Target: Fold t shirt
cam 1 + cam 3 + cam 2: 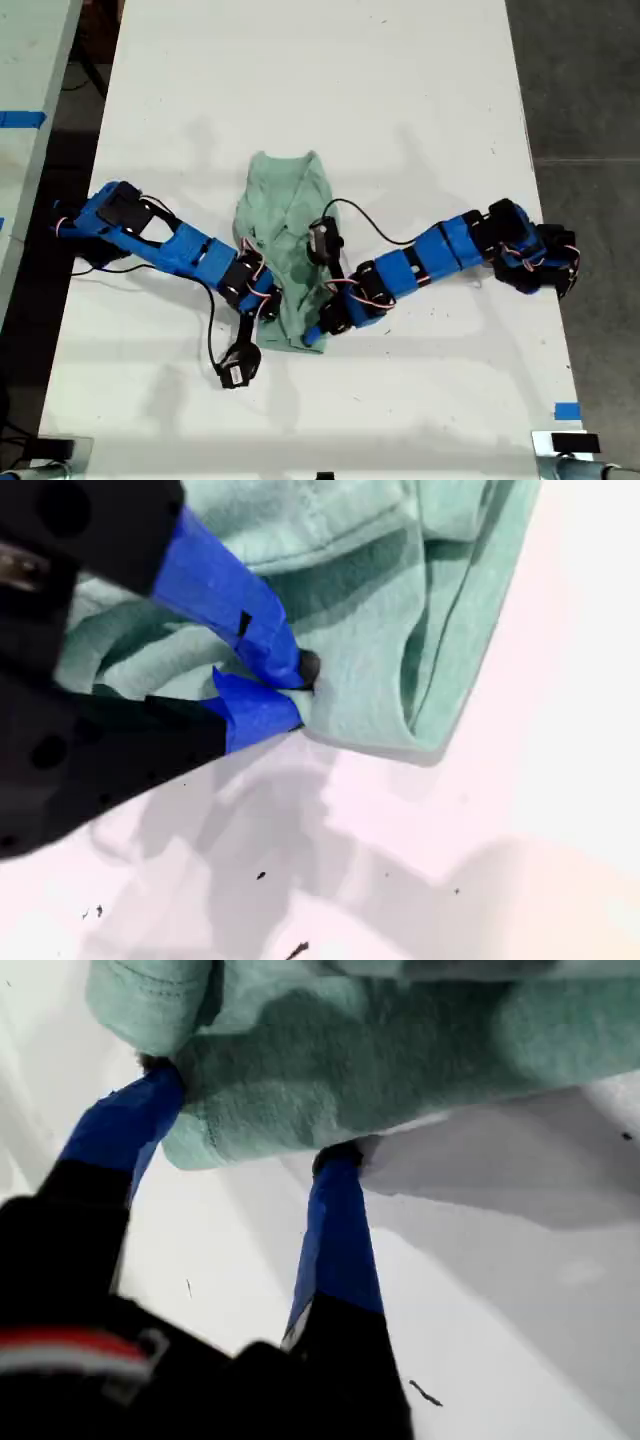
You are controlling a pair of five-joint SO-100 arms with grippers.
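Fabric sits bunched mid-tabletop (420, 90): you see the t shirt (285, 235) with my first gripper (250, 1110) jaws spread at its edge, my second gripper (290, 685) pinching its hem.

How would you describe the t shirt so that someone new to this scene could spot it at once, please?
Start at the long white table and find the two blue arms reaching inward from the exterior view's left and right. Between them lies the t shirt, a crumpled strip. It is the only cloth and the only pale mint-green thing there.
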